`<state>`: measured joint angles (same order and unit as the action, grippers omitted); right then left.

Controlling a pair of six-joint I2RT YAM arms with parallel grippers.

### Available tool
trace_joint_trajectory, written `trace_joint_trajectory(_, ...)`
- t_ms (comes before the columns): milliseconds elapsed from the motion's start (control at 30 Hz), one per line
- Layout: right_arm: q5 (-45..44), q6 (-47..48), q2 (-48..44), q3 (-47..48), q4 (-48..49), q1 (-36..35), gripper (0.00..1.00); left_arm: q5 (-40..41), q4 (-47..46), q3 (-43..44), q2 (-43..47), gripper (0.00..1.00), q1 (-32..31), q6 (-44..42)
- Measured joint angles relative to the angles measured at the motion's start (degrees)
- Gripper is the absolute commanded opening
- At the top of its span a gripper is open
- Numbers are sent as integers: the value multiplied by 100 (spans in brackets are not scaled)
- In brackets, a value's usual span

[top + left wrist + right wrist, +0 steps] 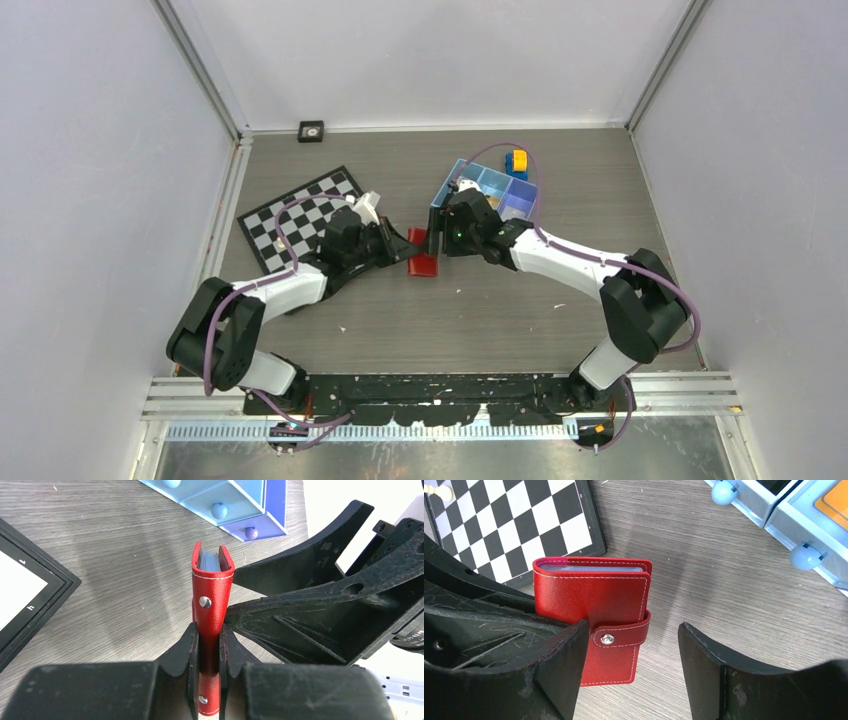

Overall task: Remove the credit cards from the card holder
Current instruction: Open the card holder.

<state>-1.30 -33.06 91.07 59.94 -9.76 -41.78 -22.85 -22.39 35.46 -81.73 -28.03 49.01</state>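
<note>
The red card holder (pixel 591 605) stands on edge, snap tab (pixel 621 636) fastened, credit cards (pixel 589 569) tucked inside. The left pincer (pixel 209 655) pinches it from 9 o'clock. The right pincer (pixel 631 647), spread, reaches in from 3 o'clock.

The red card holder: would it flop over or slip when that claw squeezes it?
Probably stiff: the card holder juts straight from the left gripper without sagging. Its snap tab looks fastened, so it likely won't splay open.

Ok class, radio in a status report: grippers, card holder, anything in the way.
Left gripper shut on the card holder, held on edge. Right gripper open around its snap tab. Tab fastened, cards inside.
</note>
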Motion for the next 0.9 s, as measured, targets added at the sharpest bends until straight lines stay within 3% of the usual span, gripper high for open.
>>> trace_joint_trajectory(200,28,11,275,348,-308,-48,57,136,85,-24,0,0,7,0)
trace_joint_trajectory(900,-197,52,1377,1637,-1226,-428,44,1126,872,-348,651,0,98,-39)
